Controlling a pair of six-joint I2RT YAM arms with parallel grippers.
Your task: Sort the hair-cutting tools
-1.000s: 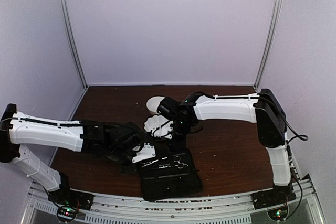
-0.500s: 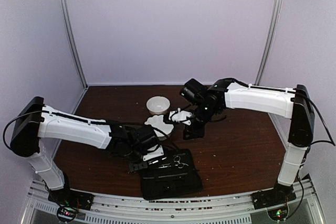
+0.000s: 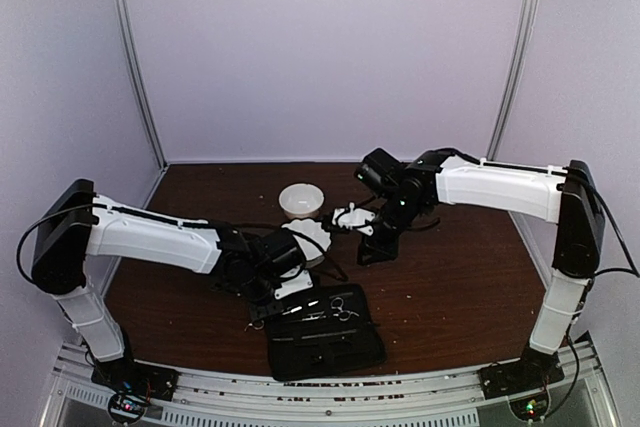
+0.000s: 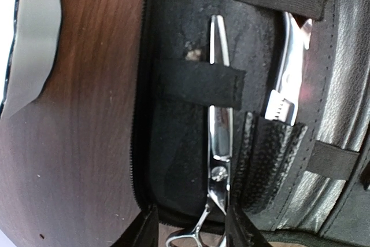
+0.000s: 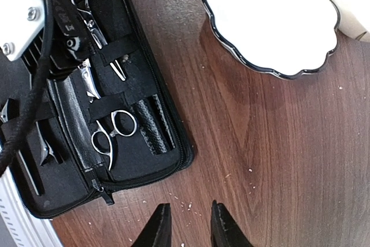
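Left gripper [image 4: 191,228]: we see it parted astride the scissors [image 4: 220,143], having just slid them under the strap [image 4: 196,84] and let go.
Right gripper [image 5: 188,224]: narrowly parted, empty.

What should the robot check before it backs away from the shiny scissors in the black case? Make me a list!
1. Left gripper open, a finger each side of the scissors: ok.
2. Scissors held in the case: ok, a black strap crosses the blades.
3. Right gripper empty: ok.
4. White wavy dish empty: ok.
5. Left fingers touching the handle: cannot tell.
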